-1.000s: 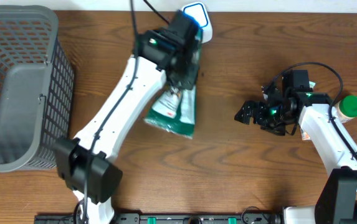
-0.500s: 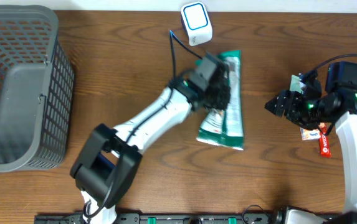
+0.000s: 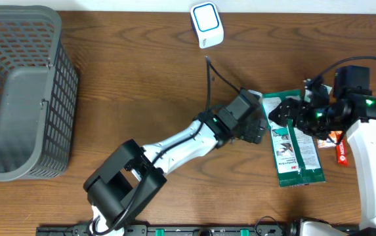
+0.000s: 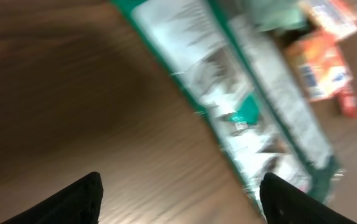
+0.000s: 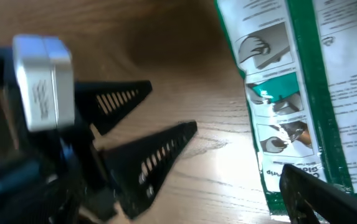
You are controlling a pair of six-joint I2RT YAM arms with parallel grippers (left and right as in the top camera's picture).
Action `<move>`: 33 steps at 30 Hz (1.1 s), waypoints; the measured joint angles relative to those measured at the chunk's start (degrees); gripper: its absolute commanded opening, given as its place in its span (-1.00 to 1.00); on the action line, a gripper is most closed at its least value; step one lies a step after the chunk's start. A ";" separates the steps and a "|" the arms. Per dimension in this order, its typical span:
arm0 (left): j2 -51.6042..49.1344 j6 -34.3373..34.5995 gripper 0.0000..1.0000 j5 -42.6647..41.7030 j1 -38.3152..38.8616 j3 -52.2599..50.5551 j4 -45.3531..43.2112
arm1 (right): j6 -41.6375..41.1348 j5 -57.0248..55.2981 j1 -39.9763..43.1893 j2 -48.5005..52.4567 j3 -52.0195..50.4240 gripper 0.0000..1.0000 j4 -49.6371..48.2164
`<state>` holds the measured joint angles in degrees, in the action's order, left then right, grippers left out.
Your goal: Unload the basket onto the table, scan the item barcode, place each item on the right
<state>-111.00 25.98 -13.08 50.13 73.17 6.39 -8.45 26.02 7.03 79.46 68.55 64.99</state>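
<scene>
Green packet (image 3: 294, 147) is down flat on the surface (image 3: 142, 78), printed back up, well away from the scanner (image 3: 207, 24), off to its right and toward the robot's side. The left claw (image 3: 261, 124) sits just beside the packet's scanner-side edge with its fingers (image 4: 86, 198) spread wide and only bare wood between them, gripping nothing. The right claw (image 3: 285, 113) hovers at the packet's end nearer the scanner, parted too. Just one fingertip (image 5: 328, 199) shows from its own wrist camera, over the green border, and whether it touches is unclear. Small orange sachets (image 3: 335, 139) lie beyond the packet, farther from the scanner. The grey basket (image 3: 63, 85) stands far to the scanner's left.
</scene>
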 measured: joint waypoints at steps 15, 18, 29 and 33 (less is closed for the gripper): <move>7.78 -5.18 0.62 1.68 -17.09 -0.15 30.34 | -1.62 -8.98 -13.75 0.00 -16.57 -0.63 -21.20; 7.82 -7.72 0.62 1.73 -18.47 -0.17 34.07 | -3.98 -13.11 -13.97 0.00 -22.14 -0.75 -28.52; 7.82 -10.21 0.63 3.02 -18.99 -0.17 36.59 | -11.43 -26.73 -13.97 0.04 -34.38 -0.97 -43.15; 7.82 -10.60 0.64 5.38 -18.97 -0.17 37.07 | -12.37 -27.93 -13.97 0.02 -34.51 -0.97 -44.06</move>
<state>-103.18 15.38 -7.70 31.16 72.99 43.46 -20.82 -1.91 -6.94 79.48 34.04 20.93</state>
